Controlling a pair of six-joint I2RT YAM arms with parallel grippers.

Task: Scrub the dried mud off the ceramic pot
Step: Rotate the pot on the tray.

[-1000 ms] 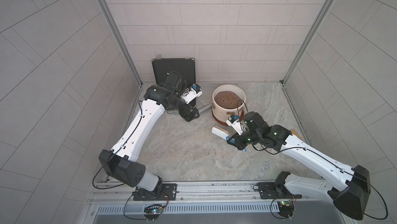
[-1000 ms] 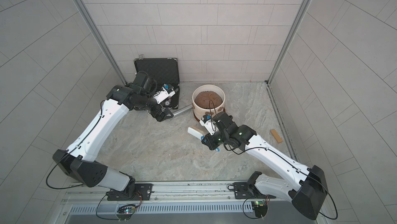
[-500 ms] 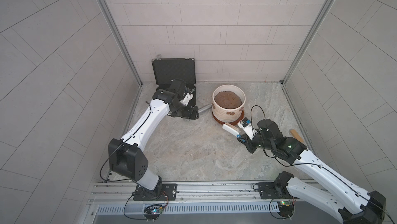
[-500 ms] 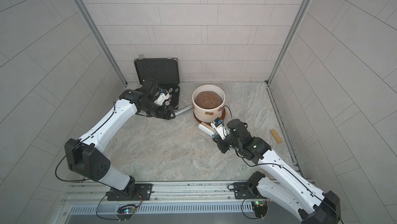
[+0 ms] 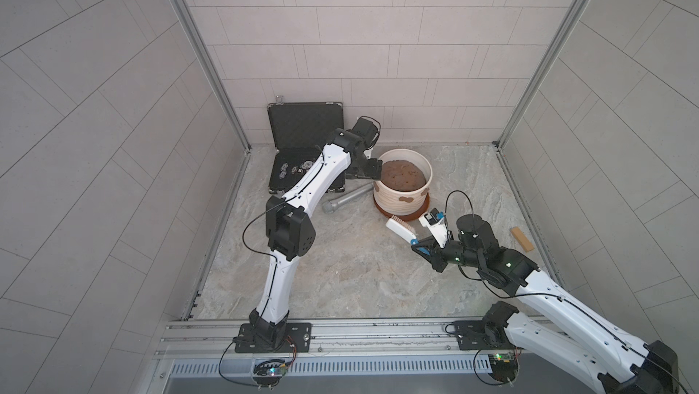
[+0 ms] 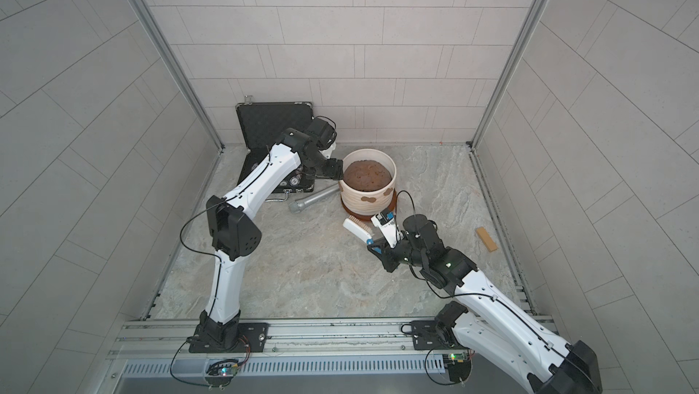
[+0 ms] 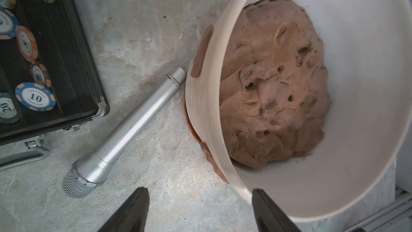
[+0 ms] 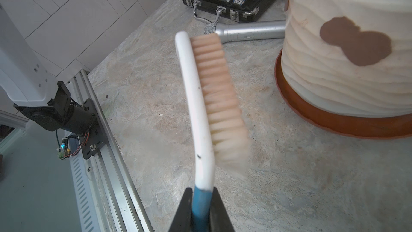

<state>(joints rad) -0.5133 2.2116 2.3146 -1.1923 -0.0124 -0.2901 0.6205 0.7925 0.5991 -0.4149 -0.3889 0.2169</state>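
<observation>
Ceramic pot (image 7: 206, 108): left gripper (image 7: 198, 190) seemingly astride.

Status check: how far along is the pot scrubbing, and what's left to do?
Done: the right gripper is shut on the blue handle of the white scrub brush. In hand: the left gripper has its open jaws astride the rim of the cream ribbed ceramic pot, apparently to steady it. Left: all the scrubbing. The bristles are clear of the wall, and the flat brown dried mud patches look intact.
</observation>
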